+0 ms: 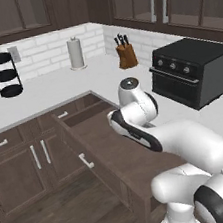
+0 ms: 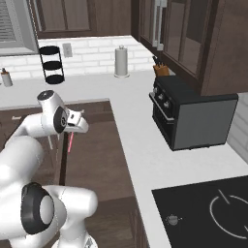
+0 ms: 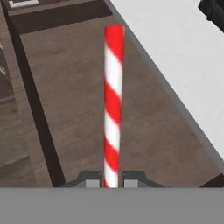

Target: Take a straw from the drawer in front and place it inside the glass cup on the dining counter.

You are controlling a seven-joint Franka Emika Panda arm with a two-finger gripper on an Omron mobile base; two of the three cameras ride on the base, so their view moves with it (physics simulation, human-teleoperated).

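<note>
My gripper [image 3: 111, 181] is shut on the red-and-white striped straw [image 3: 112, 100], which sticks out straight ahead of the fingertips [image 3: 92, 183]. Beneath it lies the open dark brown drawer [image 3: 65, 109], and the straw is lifted above its wooden floor. From the right base view the gripper [image 2: 73, 131] hangs over the drawer [image 2: 97, 160] with the straw [image 2: 70, 142] pointing down from it. In the left base view the pulled-out drawer [image 1: 111, 149] shows its silver bar handle [image 1: 85, 161]. The glass cup and the dining counter are out of view.
A black toaster oven [image 1: 193, 71] stands on the grey-white worktop [image 2: 140, 145] right of the drawer. At the back are a knife block [image 1: 126, 54], a paper towel roll [image 1: 76, 53] and a black tiered rack [image 1: 4, 74]. A cooktop [image 2: 208, 208] lies near right.
</note>
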